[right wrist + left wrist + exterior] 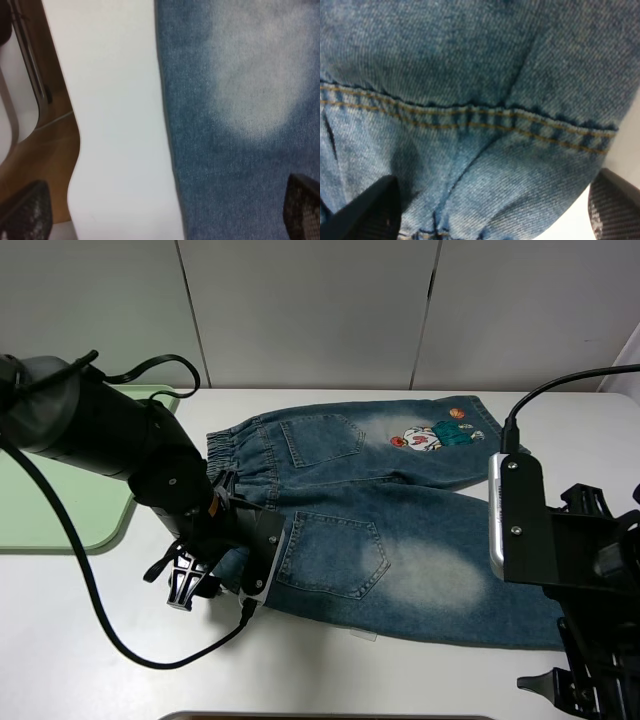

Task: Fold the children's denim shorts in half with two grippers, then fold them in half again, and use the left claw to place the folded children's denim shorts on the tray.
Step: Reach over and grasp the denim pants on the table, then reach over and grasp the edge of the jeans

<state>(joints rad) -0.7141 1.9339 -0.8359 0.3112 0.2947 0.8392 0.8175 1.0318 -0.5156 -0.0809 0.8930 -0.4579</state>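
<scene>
The children's denim shorts (400, 530) lie spread flat on the white table, back pockets up, waistband to the left and the cartoon patch on the far leg. My left gripper (195, 585) is down at the near waistband corner. The left wrist view shows denim (470, 75) with a double-stitched seam filling the frame, and the left gripper (492, 220) is open with its fingertips (370, 210) wide on either side of the cloth. My right gripper (565, 690) hovers at the near leg's hem. The right gripper (165, 210) is open, straddling the hem edge of the shorts (240, 100). The pale-green tray (60, 510) sits at the left.
The white table (120, 640) has its front edge close under the right arm. Past that edge the right wrist view shows brown floor (45, 155) and a metal chair leg (25, 50). A black cable (90, 590) loops from the left arm across the table.
</scene>
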